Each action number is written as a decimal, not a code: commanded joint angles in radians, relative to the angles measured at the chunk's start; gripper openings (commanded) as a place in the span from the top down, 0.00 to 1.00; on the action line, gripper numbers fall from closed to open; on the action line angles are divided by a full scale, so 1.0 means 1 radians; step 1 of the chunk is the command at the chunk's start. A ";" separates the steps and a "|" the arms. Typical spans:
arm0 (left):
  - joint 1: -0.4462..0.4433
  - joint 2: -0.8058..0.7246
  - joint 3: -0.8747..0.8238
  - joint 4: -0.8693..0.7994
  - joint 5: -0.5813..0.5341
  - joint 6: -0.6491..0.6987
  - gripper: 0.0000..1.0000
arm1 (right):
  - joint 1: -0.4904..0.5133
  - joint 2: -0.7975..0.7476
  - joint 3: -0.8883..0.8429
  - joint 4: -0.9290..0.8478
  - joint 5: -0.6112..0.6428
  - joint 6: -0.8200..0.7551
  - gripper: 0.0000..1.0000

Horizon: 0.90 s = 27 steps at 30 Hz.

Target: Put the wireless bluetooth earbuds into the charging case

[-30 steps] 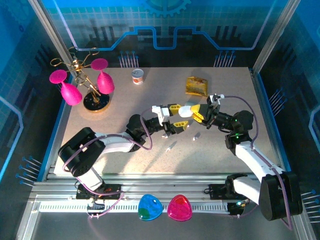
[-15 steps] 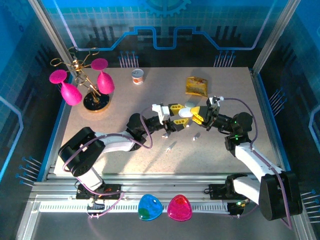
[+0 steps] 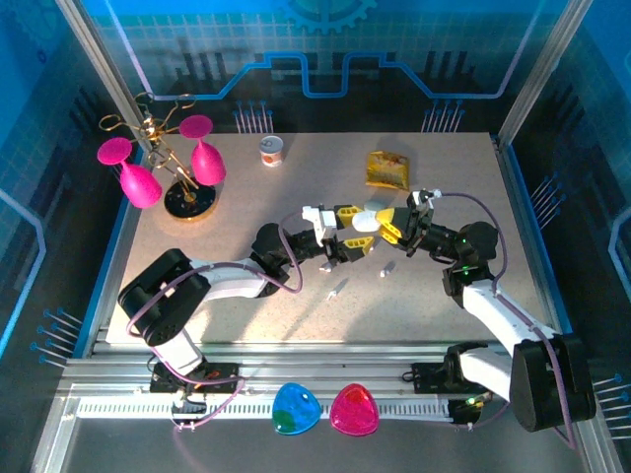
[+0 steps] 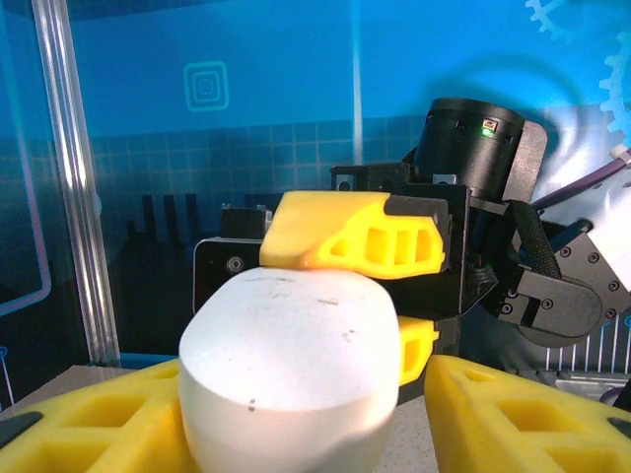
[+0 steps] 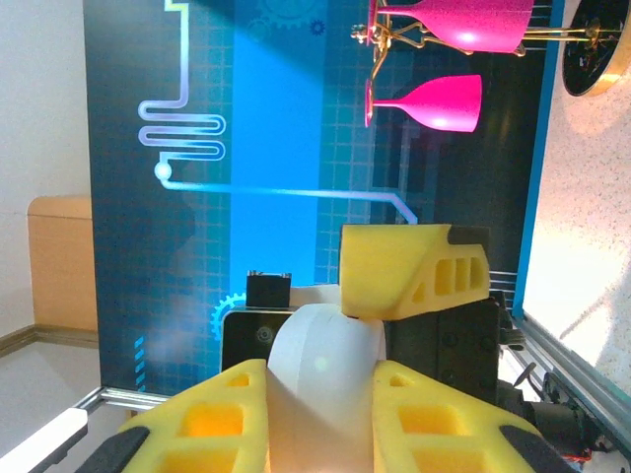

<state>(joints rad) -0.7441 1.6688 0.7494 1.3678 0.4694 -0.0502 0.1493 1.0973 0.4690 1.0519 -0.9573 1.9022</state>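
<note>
We find the table centre blocked: the left gripper [image 3: 352, 229] and right gripper [image 3: 386, 226] meet around the charging case [image 3: 366, 219]. Two earbuds [image 3: 387, 266] lie just in front. The wine-glass stand [image 3: 182, 187], cup [image 3: 272, 151] and foil packet [image 3: 387, 169] line the far side. The table [image 3: 246, 320] lies open along its near strip.

1. White on the charging case [image 4: 286, 374], a few dark flecks.
2. Bright yellow on the left gripper's fingers [image 4: 513, 419].
3. Hot pink wine glasses [image 3: 140, 184].
4. Beige, speckled table [image 3: 296, 177].
5. Blue gridded backdrop [image 3: 414, 44].
</note>
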 commanded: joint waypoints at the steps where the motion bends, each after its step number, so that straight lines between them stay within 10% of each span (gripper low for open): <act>1: 0.004 0.007 0.029 0.034 0.025 0.012 0.44 | -0.011 0.003 0.013 0.071 0.012 0.016 0.88; 7: 0.004 0.005 0.031 0.034 0.031 0.008 0.64 | -0.010 -0.001 0.005 0.068 0.012 0.015 0.88; 18: 0.004 0.000 0.031 0.034 0.022 -0.007 0.48 | -0.010 -0.007 -0.004 0.012 0.007 -0.028 0.88; 27: 0.005 0.003 0.032 0.034 0.038 -0.012 0.68 | -0.010 -0.010 -0.007 -0.013 0.007 -0.044 0.87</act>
<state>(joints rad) -0.7349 1.6691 0.7513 1.3666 0.4770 -0.0540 0.1490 1.0977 0.4690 1.0523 -0.9539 1.8915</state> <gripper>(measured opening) 0.362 0.169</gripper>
